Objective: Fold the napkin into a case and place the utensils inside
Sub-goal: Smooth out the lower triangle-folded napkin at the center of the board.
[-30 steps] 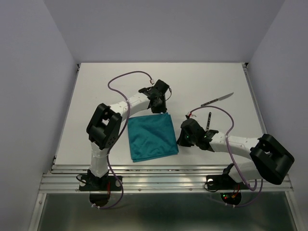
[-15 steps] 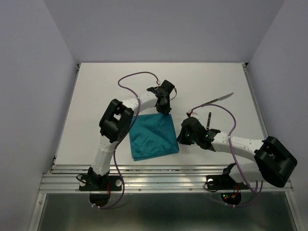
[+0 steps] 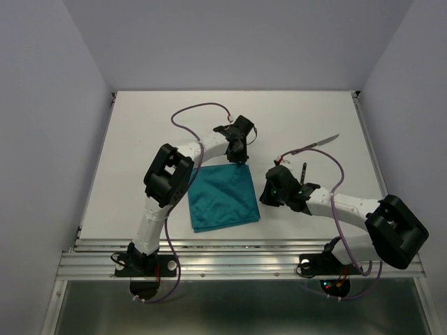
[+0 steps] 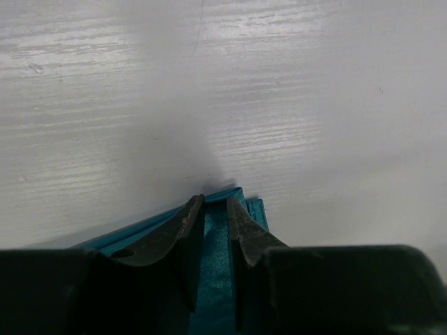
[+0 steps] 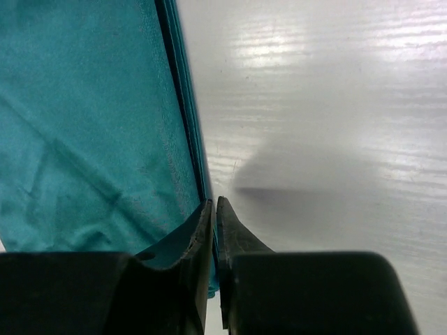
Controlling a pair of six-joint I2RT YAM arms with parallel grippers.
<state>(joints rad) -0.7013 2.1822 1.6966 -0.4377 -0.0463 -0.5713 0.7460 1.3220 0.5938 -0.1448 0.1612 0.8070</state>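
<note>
On my overhead view the napkin (image 3: 222, 197) lies flat on the bench (image 3: 133, 160), near the front edge and a little left of centre. It is folded down to a rough square, with stacked edges showing along its right side.

The left arm reaches over from the left and bends down onto the napkin's far right corner. On its wrist camera the left fingers (image 4: 187, 222) stand only a narrow gap apart. The tips straddle that corner and teal cloth fills the slot between them. I cannot tell whether they are gripping the cloth or just resting over it.

Further right, the right arm comes in low from the right side. The right fingers (image 5: 201, 227) are pressed almost together on the napkin's right edge, with the layered hem running beneath their tips.

To the right of that wrist the utensils lie on bare bench, well apart from the napkin. A dark slim piece (image 3: 304, 174) sits just beside the right arm. A silver one (image 3: 318, 144) lies further back, slanting up to the right.
</note>
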